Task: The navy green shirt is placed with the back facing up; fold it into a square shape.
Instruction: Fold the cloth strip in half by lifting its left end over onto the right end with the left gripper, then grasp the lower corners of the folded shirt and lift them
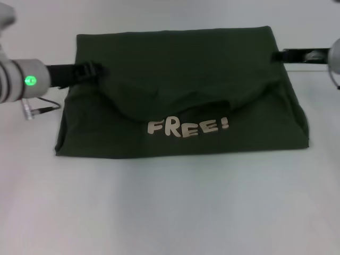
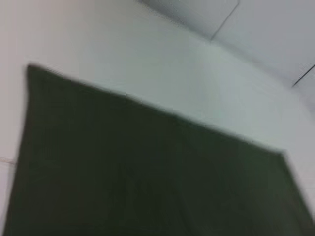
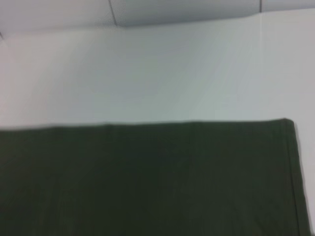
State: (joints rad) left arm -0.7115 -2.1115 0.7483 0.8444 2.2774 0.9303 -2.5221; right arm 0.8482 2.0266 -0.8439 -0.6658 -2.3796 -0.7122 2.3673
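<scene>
The navy green shirt [image 1: 180,93] lies mid-frame on the white table [image 1: 170,207], folded into a broad rectangle; a curved flap is turned over its far half, just above the whitish "FREE!" lettering [image 1: 188,127]. The left gripper [image 1: 94,70] sits at the shirt's left edge, the right gripper [image 1: 276,54] at its upper right corner; whether either is pinching cloth, I cannot tell. A pale wall [image 3: 187,10] with thin seams rises behind the table.
</scene>
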